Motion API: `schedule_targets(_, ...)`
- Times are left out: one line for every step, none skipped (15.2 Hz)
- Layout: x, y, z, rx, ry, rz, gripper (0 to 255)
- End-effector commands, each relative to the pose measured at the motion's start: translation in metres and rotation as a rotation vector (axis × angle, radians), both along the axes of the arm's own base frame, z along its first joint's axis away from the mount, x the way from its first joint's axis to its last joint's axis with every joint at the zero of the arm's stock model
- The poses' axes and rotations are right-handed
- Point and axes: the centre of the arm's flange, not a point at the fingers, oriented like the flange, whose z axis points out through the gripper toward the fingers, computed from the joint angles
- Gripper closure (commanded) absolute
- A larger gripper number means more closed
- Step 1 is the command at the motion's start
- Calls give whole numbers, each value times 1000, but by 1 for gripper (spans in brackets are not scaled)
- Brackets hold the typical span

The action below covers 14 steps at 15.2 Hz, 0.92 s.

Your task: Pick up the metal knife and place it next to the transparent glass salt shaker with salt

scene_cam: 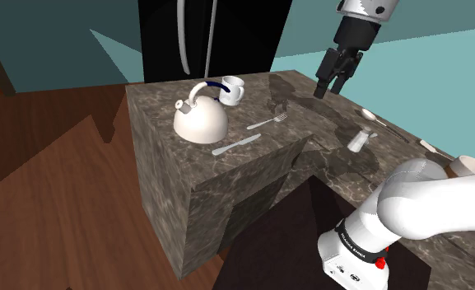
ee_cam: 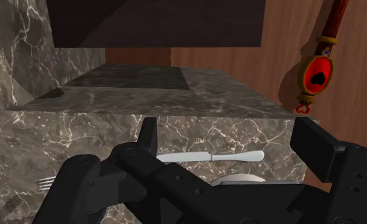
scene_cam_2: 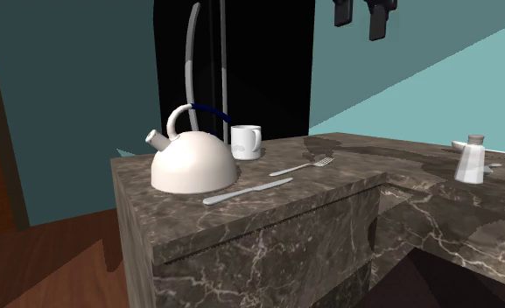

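Gripper high over counter, fingers apart, empty; prob. pre-grasp hover. Knife flat near counter's front edge by kettle, well apart from salt shaker; pickup not yet done.

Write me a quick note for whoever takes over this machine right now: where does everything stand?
The gripper is open and empty, hanging high above the counter.
The knife lies flat near the counter's edge, beside the white kettle, untouched.
The salt shaker stands upright on the counter's other stretch, toward the shoulder view's right, well apart from the knife.
Done: nothing yet.
Left: come down, grasp the knife, carry it over, lay it beside the salt shaker.
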Motion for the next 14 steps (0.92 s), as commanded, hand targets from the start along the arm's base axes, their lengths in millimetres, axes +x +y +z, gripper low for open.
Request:
schedule_targets(0, 0, 0, 0, 0, 0, 0)
schedule_targets(4, 8, -10, -4, 0, -67, 0)
schedule_targets(9, 15, -19, -8, 0, -134, 0)
schedule_targets(15, 22, -29, -13, 1, -201, 0)
schedule_targets(21, 28, -38, -17, 1, -268, 0)
schedule_targets(27, 35, -48, -21, 1, -335, 0)
schedule_targets(33, 40, -58, -25, 1, -402, 0)
schedule_targets(40, 45, -67, -30, 2, -469, 0)
schedule_targets(48, 50, -77, -34, 2, -536, 0)
schedule_targets(55, 54, -87, -38, 2, -602, 0)
schedule_targets(63, 57, -97, -42, 2, -669, 0)
schedule_targets(71, 60, -106, -47, 3, -736, 0)
schedule_targets(79, 63, -116, -51, 3, -803, 0)
schedule_targets(88, 64, -126, -55, 3, -870, 0)
